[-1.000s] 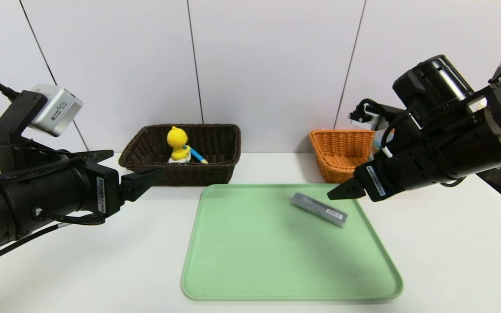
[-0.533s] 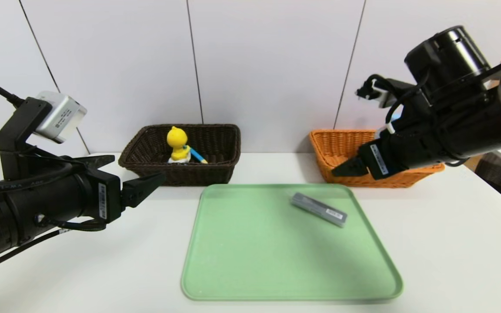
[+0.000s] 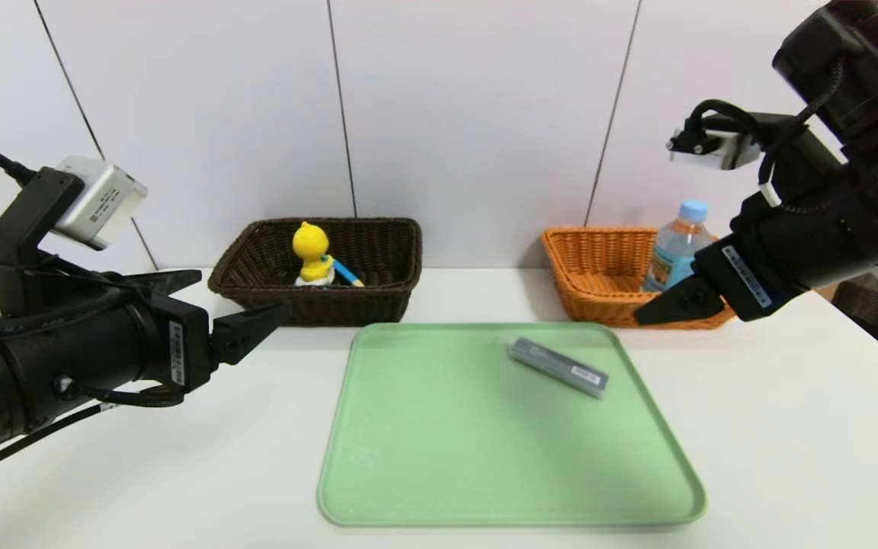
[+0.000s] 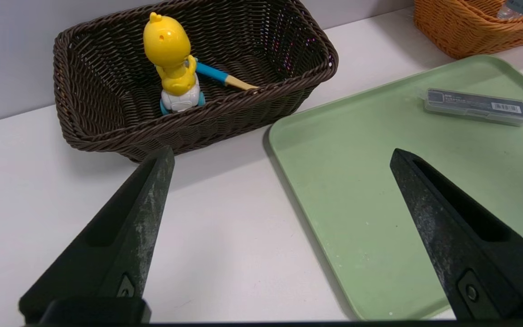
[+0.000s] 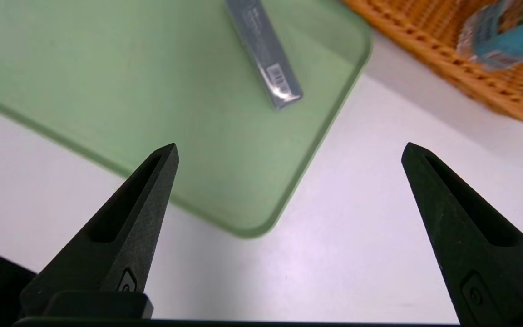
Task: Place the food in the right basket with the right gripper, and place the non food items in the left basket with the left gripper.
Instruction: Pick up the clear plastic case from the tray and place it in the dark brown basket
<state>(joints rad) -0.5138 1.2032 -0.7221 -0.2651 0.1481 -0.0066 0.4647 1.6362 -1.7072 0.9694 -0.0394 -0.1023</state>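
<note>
On the green tray (image 3: pixel 511 457) lay the grey case (image 3: pixel 559 367); left hand (image 4: pixel 282 154) and right hand (image 5: pixel 291 144) hovered, fingers apart.

White table (image 3: pixel 203 473) with its load
Directly on it: dark basket (image 3: pixel 332 309) and orange basket (image 3: pixel 591 309) apart behind a green tray (image 3: pixel 485 457).

Tray approachable, basket rims (image 3: pixel 317 293) apparently obstructing

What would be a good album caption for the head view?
Bottle in the orange basket, duck toy in the dark one, grey case alone on the green tray.
</note>
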